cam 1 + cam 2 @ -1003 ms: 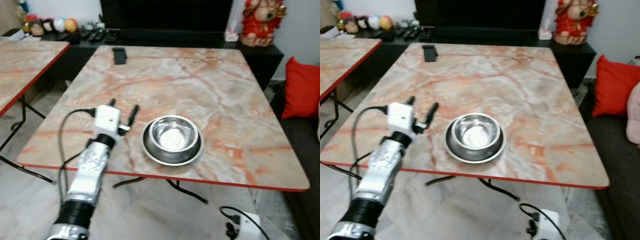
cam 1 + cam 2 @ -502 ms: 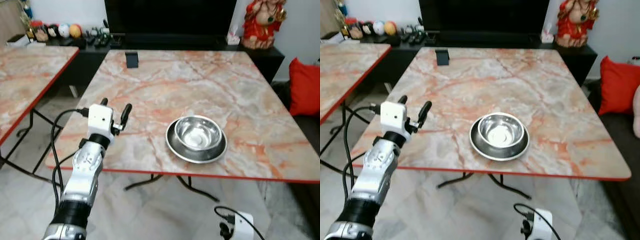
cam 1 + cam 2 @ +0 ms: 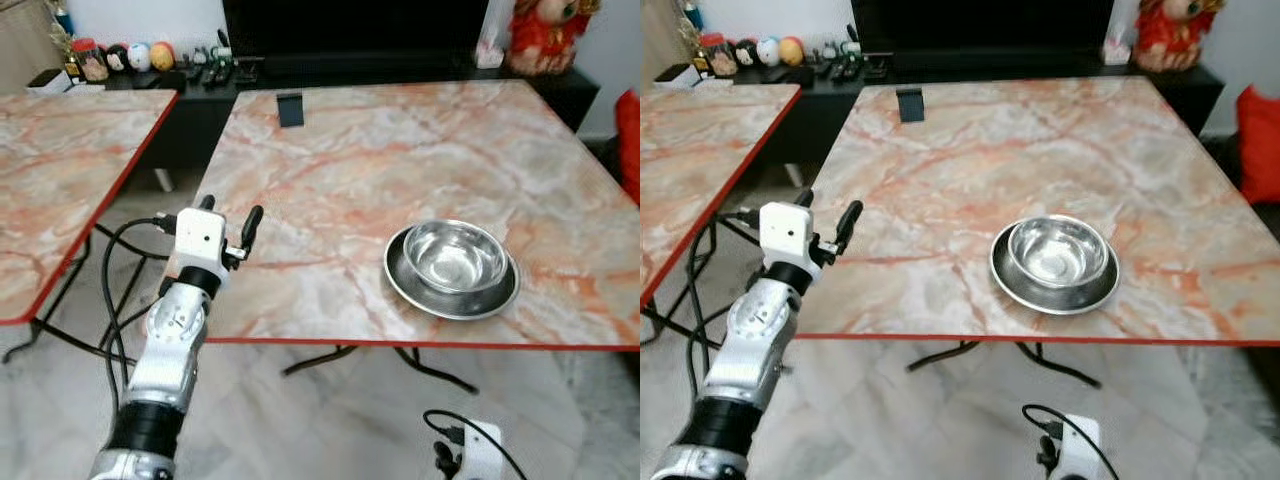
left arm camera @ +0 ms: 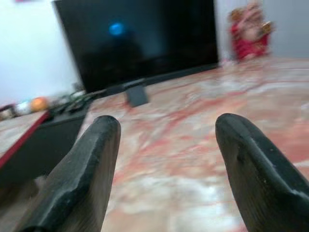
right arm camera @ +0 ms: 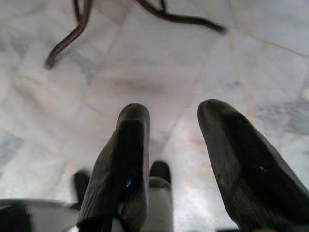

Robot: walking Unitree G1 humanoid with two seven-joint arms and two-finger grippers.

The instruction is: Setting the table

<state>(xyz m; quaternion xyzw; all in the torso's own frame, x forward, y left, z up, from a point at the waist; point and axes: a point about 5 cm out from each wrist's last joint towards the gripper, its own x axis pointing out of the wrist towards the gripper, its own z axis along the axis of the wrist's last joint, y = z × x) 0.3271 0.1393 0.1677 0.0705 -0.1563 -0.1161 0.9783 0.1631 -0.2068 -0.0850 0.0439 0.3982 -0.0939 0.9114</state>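
Left gripper (image 3: 227, 216), fingers wide and empty, hovers at the table's (image 3: 400, 150) front-left corner; right gripper (image 5: 169, 145), parted, hangs idle; likely next: move left to the other table.

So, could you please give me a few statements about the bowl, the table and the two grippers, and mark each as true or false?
1. The steel bowl sits on a steel plate on the marble table. True.
2. The left gripper is shut on the bowl. False: its fingers are open and empty, near the table's left edge, apart from the bowl.
3. A small dark object stands near the table's far edge. True.
4. The right gripper rests on the table. False: it hangs low, pointing at the tiled floor.
5. The bowl holds food. False: it looks empty.
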